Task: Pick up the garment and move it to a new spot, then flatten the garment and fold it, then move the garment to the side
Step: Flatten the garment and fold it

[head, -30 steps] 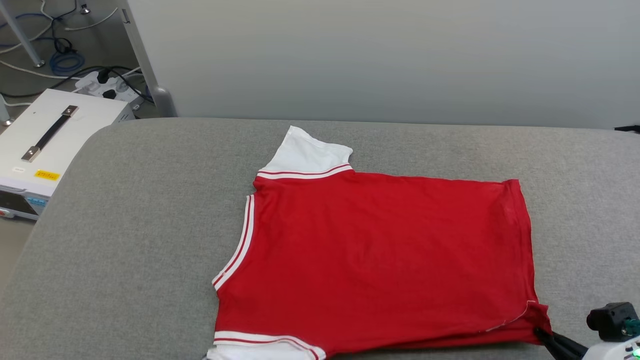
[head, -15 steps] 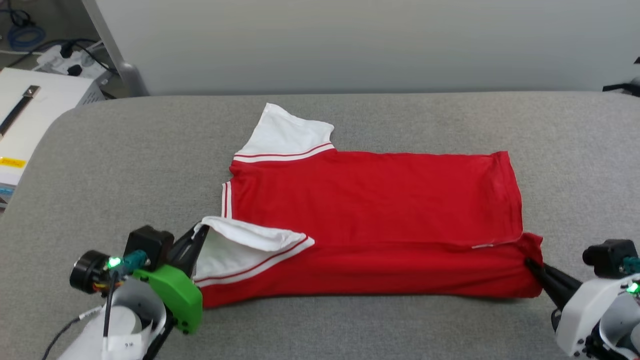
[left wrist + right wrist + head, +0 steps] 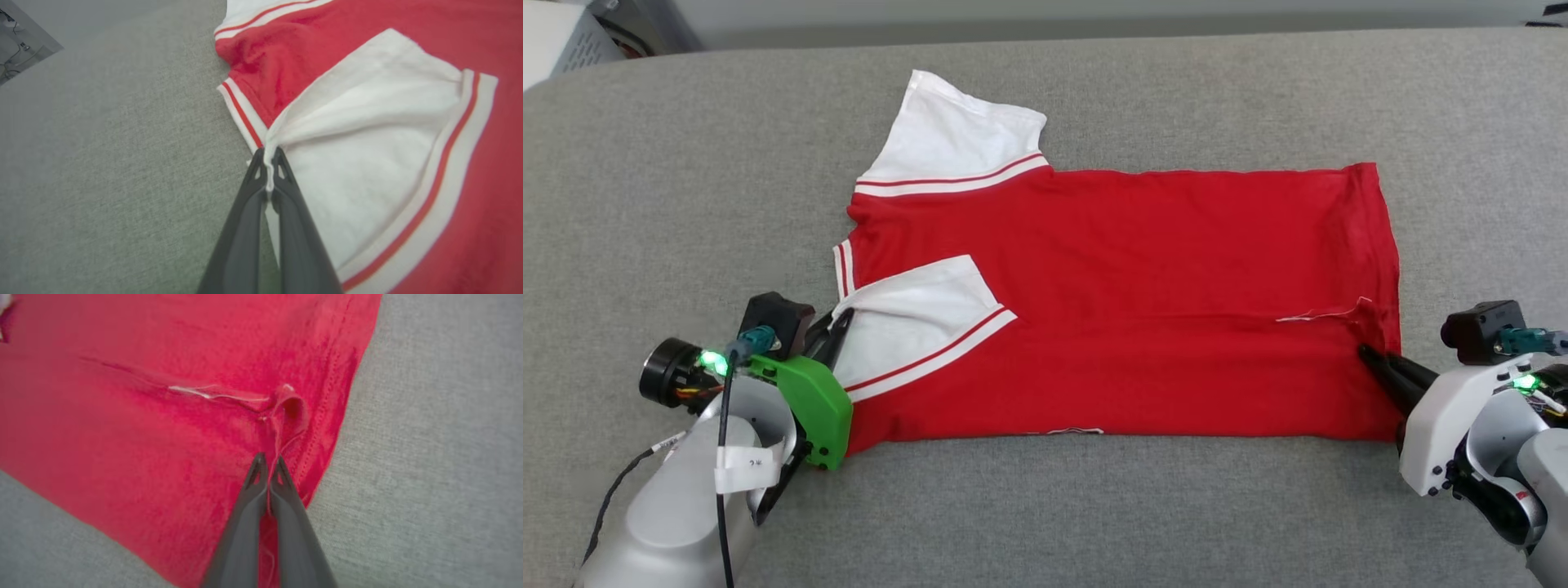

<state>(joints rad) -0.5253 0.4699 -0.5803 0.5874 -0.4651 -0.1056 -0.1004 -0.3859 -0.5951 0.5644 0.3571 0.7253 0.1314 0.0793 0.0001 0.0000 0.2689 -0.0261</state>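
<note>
The garment (image 3: 1111,286), a red jersey with short white sleeves and striped trim, lies across the grey surface (image 3: 686,204) with its near edge folded up over the body. The near sleeve (image 3: 915,322) lies turned over onto the red cloth. My left gripper (image 3: 840,320) is shut on that sleeve's edge; the left wrist view shows white cloth pinched between its tips (image 3: 269,163). At the hem corner my right gripper (image 3: 1365,353) is shut on red cloth, seen up close in the right wrist view (image 3: 268,460). The far sleeve (image 3: 952,135) lies flat.
The grey padded surface extends well beyond the garment on all sides but the far one. A white box (image 3: 556,37) shows at the far left corner, off the surface. A pale wall (image 3: 1094,12) runs along the far edge.
Both grippers carried the near edge further over the body, so the fold is wider and the near sleeve lies flatter. The head camera tilted down, shifting the whole picture.
</note>
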